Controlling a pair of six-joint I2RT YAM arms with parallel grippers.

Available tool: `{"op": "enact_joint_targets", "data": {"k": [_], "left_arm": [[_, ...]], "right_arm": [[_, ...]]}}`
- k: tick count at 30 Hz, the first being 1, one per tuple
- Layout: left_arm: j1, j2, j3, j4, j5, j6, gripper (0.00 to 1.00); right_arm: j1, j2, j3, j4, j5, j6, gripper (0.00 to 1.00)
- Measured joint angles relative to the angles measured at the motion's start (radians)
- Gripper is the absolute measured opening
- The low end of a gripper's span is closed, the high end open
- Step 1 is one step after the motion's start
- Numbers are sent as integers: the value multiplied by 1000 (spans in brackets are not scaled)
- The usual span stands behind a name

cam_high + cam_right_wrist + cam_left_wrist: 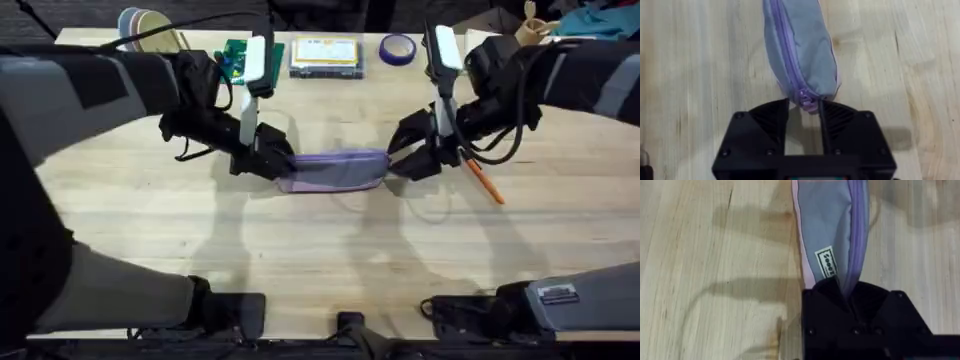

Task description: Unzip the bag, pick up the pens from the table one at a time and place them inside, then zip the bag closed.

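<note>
Bag: the bag (335,170) is seen lying flat in the middle of the table (320,260), its long side running from 9 to 3 o'clock. The zip looks shut.
Left gripper: the left gripper (847,292) is pinched tight on the bag's 9 o'clock end, next to a small label (826,263).
Right gripper: the right gripper (807,107) is a little open at the 3 o'clock end, with the zip pull (806,100) between its fingers. A firm hold cannot be told.
Pen: an orange pen (484,182) is seen on the table at 3 o'clock from the bag, under the right arm.
Feel: the bag is judged soft, light and floppy. One end should be held still while the pull is gripped and slid.
</note>
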Motion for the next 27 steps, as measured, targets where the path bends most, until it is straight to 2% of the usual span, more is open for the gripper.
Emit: {"op": "enact_joint_targets", "data": {"k": [4, 5, 6, 17, 21, 23, 27], "left_arm": [[0, 0, 0, 0, 0, 0, 43], [0, 0, 0, 0, 0, 0, 43], [0, 0, 0, 0, 0, 0, 43], [0, 0, 0, -1, 0, 0, 43], [0, 0, 0, -4, 1, 0, 43], [0, 0, 0, -6, 2, 0, 43], [-1, 0, 0, -6, 3, 0, 43]], "right_arm": [[0, 0, 0, 0, 0, 0, 231], [0, 0, 0, -1, 0, 0, 63], [0, 0, 0, -2, 0, 0, 43], [0, -11, 11, -34, 5, 0, 30], [0, -53, 29, -57, 13, -1, 30], [10, -122, 48, -59, 14, -1, 30], [29, -129, 48, -62, 27, -2, 30]]}}
